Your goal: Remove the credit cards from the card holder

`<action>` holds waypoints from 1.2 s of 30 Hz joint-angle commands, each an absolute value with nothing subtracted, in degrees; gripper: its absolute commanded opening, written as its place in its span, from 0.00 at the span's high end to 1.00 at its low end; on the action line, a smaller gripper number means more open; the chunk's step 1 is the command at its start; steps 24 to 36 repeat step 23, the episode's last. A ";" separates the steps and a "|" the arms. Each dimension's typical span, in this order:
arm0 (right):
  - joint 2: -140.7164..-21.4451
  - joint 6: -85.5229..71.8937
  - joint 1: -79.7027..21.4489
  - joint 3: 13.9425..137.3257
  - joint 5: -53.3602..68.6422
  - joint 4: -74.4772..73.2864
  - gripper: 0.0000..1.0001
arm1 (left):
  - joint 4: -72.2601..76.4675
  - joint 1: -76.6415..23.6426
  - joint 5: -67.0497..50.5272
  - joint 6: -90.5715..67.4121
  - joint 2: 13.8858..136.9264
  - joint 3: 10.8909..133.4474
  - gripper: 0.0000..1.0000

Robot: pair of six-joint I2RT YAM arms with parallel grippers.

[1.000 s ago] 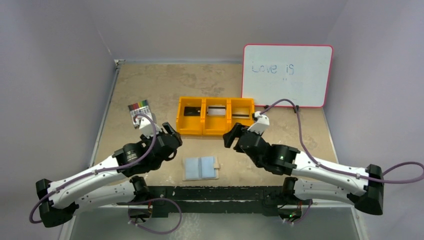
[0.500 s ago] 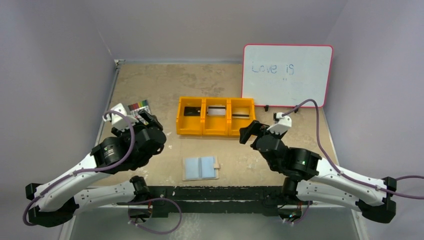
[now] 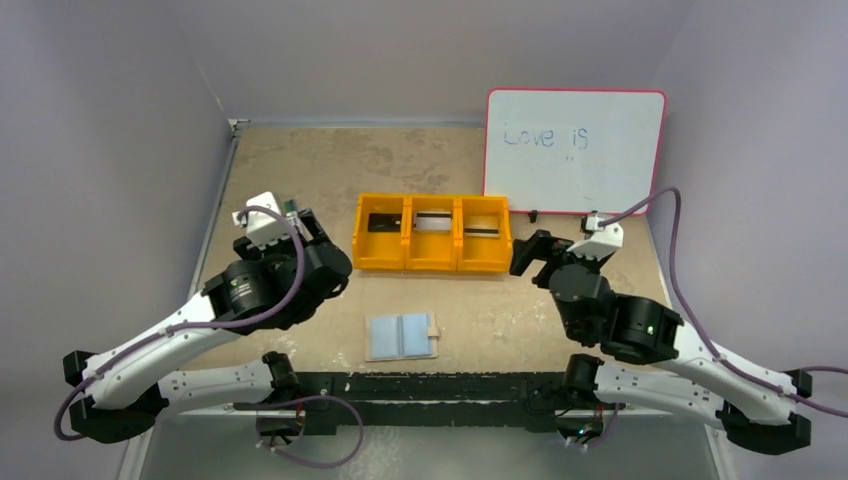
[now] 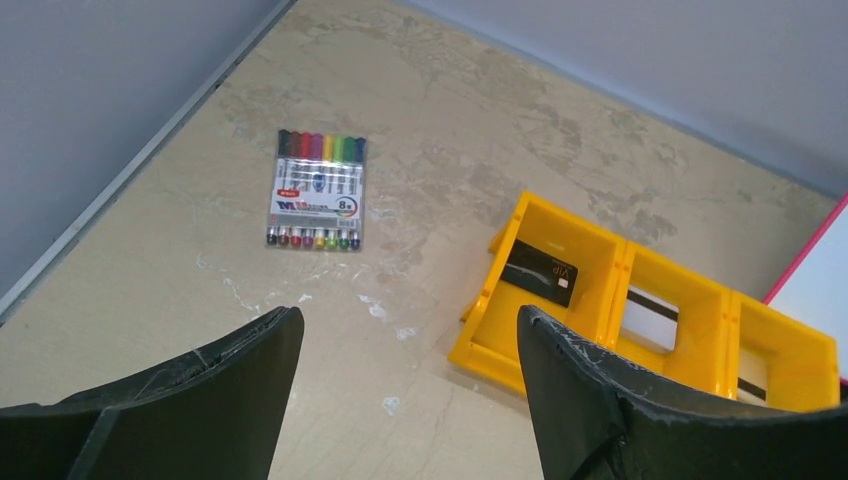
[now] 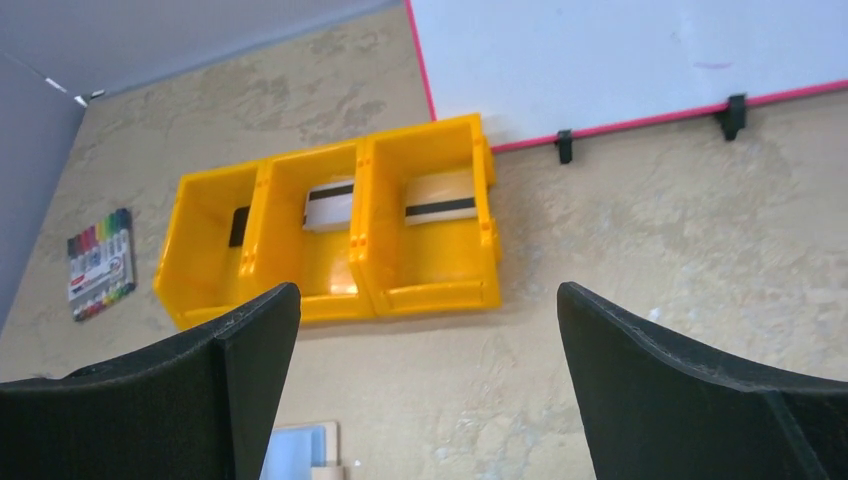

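The card holder (image 3: 402, 336) is seen lying open and flat on the table (image 3: 300, 170), close to its near edge and roughly midway between the two arm bases. Two smooth light-blue rectangular panels are shown face up, with one small pale tab strap (image 3: 434, 331) projecting from the right side. Bare, mottled beige, stone-like surface is left all around it. Farther back, well apart from the holder, one glossy orange tray (image 3: 358, 240) of three box-shaped compartments is set, with one card in each: a dark card (image 3: 383, 222) on the left, a white card with a dark stripe (image 3: 432, 222) in the middle, and a beige card with a dark stripe (image 3: 481, 228) on the right. The left gripper (image 4: 408, 335) is held above the table left of the tray, its two black fingers spread apart with nothing between them. The right gripper (image 5: 428, 298) is held just off the tray's right end, likewise spread wide and holding nothing. One flat pack of coloured markers (image 4: 316, 190) lies near the left wall. One red-framed whiteboard (image 3: 575, 150) is propped at the back right on two black clips (image 5: 564, 146).
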State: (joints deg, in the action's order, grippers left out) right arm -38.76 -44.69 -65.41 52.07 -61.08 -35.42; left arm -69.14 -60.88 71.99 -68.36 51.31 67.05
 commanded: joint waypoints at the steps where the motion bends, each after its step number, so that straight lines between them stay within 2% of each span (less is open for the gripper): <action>1: -39.77 -30.19 -60.37 54.78 -60.18 -28.94 0.00 | -66.16 -61.08 71.21 -65.48 53.87 68.03 0.22; 5: -47.43 -21.66 -45.04 54.96 -44.89 -23.90 0.00 | -65.31 -61.08 69.44 -65.29 55.76 68.44 0.21; 8: -49.43 -26.39 -36.82 58.11 -42.72 -24.02 0.00 | -65.88 -61.08 68.61 -65.78 56.20 69.15 0.20; 12: -39.24 -19.81 -34.76 55.90 -38.88 -11.39 0.00 | -68.39 -61.08 68.23 -67.92 55.17 69.06 0.20; 18: -44.95 -22.32 -34.72 59.94 -37.48 -22.13 0.00 | -65.61 -61.05 69.08 -66.81 52.36 68.16 0.19; 36: -43.71 -22.78 -34.72 56.63 -34.88 -19.50 0.00 | -64.92 -61.07 69.48 -67.22 52.41 68.67 0.18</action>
